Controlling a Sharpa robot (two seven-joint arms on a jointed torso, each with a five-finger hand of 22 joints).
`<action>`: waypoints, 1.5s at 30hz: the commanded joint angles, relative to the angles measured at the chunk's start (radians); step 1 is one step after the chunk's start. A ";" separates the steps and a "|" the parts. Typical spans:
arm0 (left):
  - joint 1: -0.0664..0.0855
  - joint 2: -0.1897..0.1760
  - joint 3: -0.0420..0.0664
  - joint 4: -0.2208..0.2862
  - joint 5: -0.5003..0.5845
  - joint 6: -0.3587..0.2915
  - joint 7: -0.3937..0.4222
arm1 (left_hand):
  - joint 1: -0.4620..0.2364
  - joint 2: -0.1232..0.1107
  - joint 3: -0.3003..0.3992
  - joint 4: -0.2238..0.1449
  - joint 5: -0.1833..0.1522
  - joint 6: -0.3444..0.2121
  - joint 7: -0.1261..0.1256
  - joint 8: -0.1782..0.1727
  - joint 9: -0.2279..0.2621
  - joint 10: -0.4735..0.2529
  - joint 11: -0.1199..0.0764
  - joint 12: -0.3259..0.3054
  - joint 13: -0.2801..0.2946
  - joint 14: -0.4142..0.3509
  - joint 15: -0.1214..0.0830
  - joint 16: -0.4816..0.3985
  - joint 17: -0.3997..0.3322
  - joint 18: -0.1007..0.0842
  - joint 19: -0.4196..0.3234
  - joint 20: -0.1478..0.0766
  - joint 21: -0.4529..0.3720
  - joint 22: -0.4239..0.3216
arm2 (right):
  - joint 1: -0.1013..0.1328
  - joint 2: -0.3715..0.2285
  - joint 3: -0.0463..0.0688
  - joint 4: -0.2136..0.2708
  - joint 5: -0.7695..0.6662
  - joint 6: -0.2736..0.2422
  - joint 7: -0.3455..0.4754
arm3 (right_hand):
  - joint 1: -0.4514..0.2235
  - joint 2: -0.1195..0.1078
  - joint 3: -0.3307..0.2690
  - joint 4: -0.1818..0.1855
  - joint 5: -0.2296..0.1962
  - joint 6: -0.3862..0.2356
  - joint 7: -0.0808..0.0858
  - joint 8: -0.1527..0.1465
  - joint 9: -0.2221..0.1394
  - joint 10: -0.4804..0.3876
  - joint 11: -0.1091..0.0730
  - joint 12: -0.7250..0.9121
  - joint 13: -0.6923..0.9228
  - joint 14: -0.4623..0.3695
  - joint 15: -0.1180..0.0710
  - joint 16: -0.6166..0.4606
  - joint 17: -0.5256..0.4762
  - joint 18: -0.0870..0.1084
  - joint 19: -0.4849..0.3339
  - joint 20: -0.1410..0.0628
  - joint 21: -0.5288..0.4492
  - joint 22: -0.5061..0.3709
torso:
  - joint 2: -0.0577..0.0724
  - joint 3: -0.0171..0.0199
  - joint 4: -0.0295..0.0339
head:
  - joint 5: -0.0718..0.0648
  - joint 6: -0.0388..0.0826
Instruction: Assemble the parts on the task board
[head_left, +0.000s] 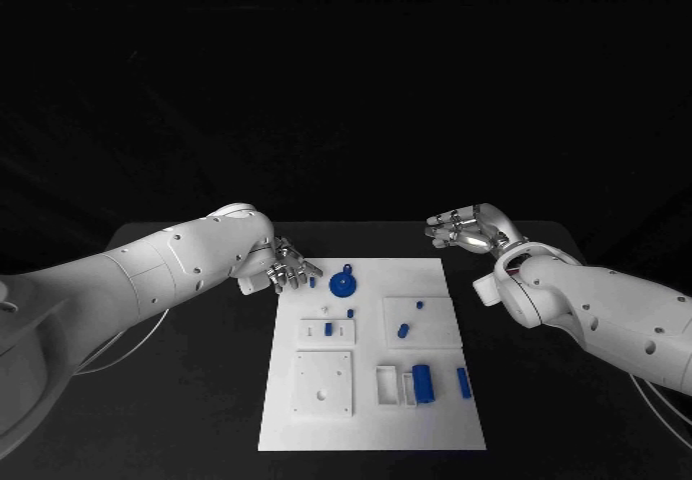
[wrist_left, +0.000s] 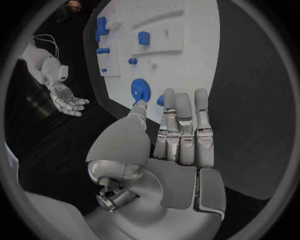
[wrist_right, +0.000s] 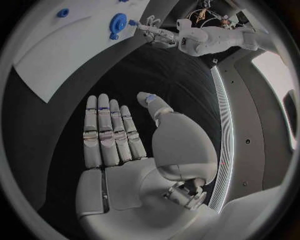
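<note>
Head view: the left hand (head_left: 290, 270), fingers slightly open and holding nothing, hovers by the round blue gear (head_left: 342, 283) at the upper left of the white task board (head_left: 433, 420). Right hand (head_left: 469, 228) idles spread over the black worktop (head_left: 188, 400). Apparently reaching; next, close on the small blue peg.

You cannot tell whether the left hand (head_left: 283, 268) touches the small blue peg (head_left: 313, 283) beside its fingers (head_left: 306, 268).

The task board (head_left: 433, 400) is laid at the middle of the surface (head_left: 173, 400). A gear (head_left: 343, 283) is set at its far left corner, with small parts (head_left: 421, 380) placed nearer the front.
</note>
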 joint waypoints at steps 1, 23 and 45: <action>0.000 0.014 0.000 -0.014 -0.017 0.040 0.001 | -0.003 0.009 -0.005 -0.002 -0.002 -0.007 0.000 0.005 -0.001 -0.005 -0.001 -0.002 0.000 -0.007 -0.003 0.007 -0.001 0.001 0.009 0.000 -0.005 0.003 | 0.000 0.000 0.000 0.004 0.000 0.004 0.009 | -0.004 -0.008 -0.001 0.006 0.005 -0.001 0.004 -0.002 -0.001 -0.004 -0.001 -0.003 -0.001 -0.006 0.002 -0.003 -0.001 -0.007 -0.007 0.000 0.001 -0.001 | 0.007 0.0006 -0.0037 | 0.002 -0.002; -0.003 0.048 0.000 -0.079 -0.047 0.042 0.002 | -0.001 0.026 -0.002 -0.001 -0.002 0.001 -0.003 0.010 0.002 -0.005 -0.003 0.006 0.004 -0.007 -0.004 0.018 -0.001 0.001 0.013 -0.001 -0.009 0.017 | 0.002 -0.004 0.000 0.015 0.000 0.001 0.008 | -0.004 -0.008 -0.001 0.006 0.005 -0.001 0.004 -0.002 -0.001 -0.004 -0.001 -0.003 -0.001 -0.006 0.002 -0.003 -0.001 -0.007 -0.007 0.000 0.001 -0.001 | 0.014 -0.0002 -0.0087 | 0.006 -0.004; -0.004 0.049 0.000 -0.090 -0.053 0.061 0.020 | 0.069 0.048 -0.004 -0.067 -0.017 0.050 -0.020 0.022 -0.007 -0.001 -0.013 0.011 0.006 -0.007 -0.011 0.032 -0.003 -0.006 0.015 -0.008 -0.008 0.026 | 0.002 0.006 0.001 0.007 0.000 0.002 0.009 | -0.002 -0.010 0.005 0.008 0.005 0.000 0.003 -0.002 -0.001 -0.003 -0.001 -0.003 -0.001 -0.006 0.001 -0.003 -0.001 -0.007 -0.007 -0.001 0.001 -0.001 | 0.015 0.0020 -0.0059 | 0.002 -0.014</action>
